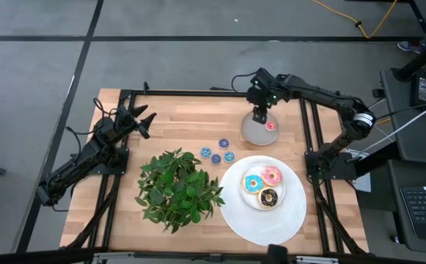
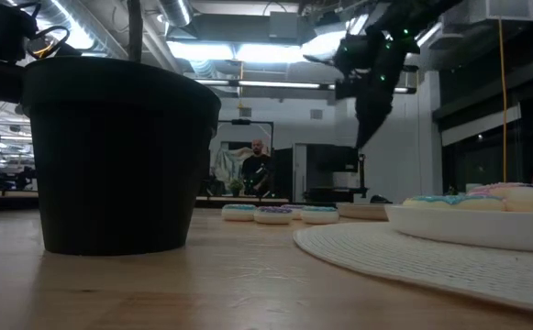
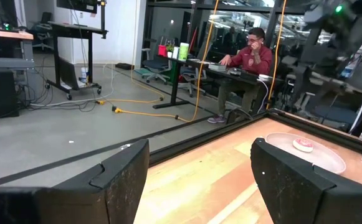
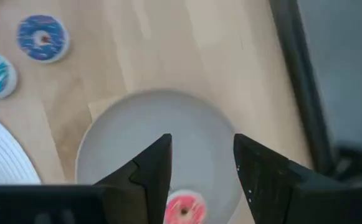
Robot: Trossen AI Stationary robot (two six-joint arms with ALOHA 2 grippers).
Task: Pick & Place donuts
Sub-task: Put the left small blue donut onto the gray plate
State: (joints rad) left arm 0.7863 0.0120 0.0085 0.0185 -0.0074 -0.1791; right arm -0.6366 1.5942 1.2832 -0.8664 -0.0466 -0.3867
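Three donuts, light blue, pink and dark brown, lie on a white plate. Several tiny blue rings lie flat on the wood left of it. A tiny red ring lies in the round grey dish at the back, just right of centre. My right gripper hangs open above that dish, pointing steeply down, with nothing between its fingers and the red ring below them. My left gripper waits open and level at the table's far left.
A leafy plant in a black pot stands near the front middle. The white plate rests on a wide ribbed white mat. Black frame rails run along the table's sides. A person sits at a desk beyond the table.
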